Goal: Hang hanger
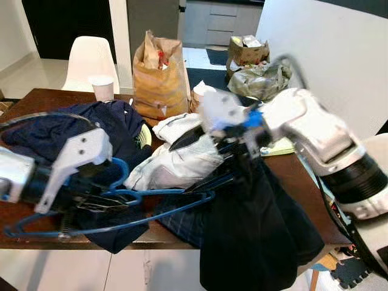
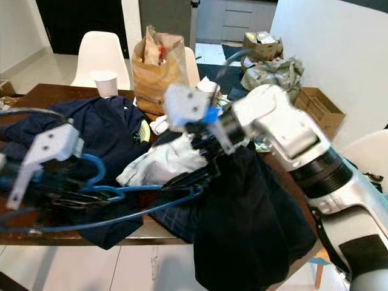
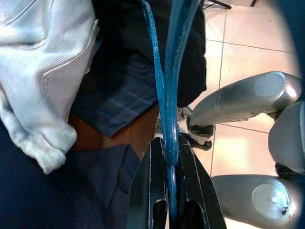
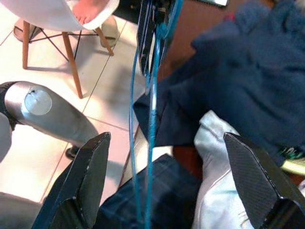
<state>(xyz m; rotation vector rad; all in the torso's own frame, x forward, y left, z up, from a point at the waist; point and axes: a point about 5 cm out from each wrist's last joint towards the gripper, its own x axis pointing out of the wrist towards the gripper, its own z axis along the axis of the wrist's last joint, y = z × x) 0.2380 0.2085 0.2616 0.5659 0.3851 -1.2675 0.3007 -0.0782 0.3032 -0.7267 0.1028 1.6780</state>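
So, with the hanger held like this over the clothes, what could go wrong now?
1. The left end effector pinches only the thin wire of the blue hanger, so it might twist or slip.
2. The right end effector is open around the wire, and a dark garment hangs over the table edge; it could slide off.
3. The hanger may snag the white garment.

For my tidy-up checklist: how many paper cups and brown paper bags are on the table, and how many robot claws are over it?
Paper cup: 1
Brown paper bag: 1
Claws: 2, left claw shut on the blue hanger, right claw open
Total: 4
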